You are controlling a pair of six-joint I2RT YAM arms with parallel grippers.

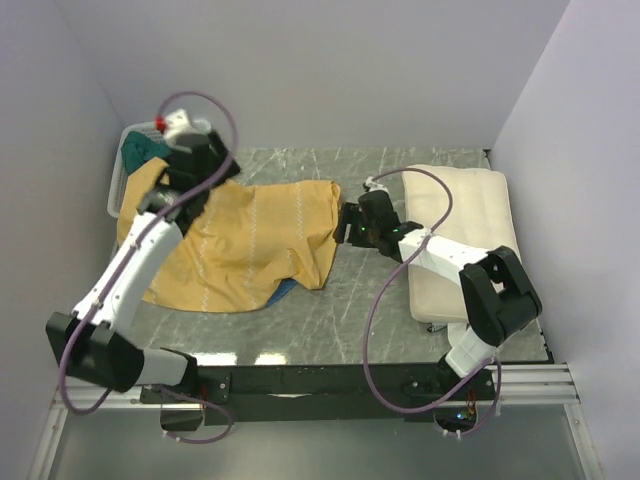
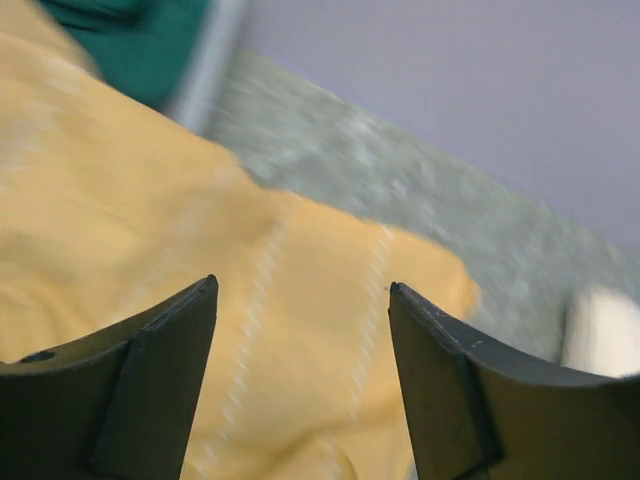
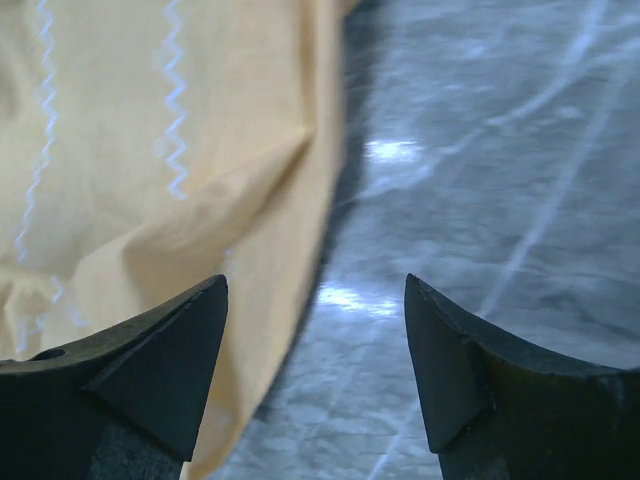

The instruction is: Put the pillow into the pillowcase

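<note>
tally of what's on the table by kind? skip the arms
Pillow: 1
Pillowcase: 1
White basket: 1
Teal cloth in the basket: 1
Total: 4

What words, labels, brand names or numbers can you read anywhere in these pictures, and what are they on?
No text can be read in any view.
The pillowcase shows only pale zigzag stitch lines on its yellow side, no letters.
The pillow is plain cream with no visible tag.
The basket at the far left shows no legible marking; anything on it is too small to tell.
</note>
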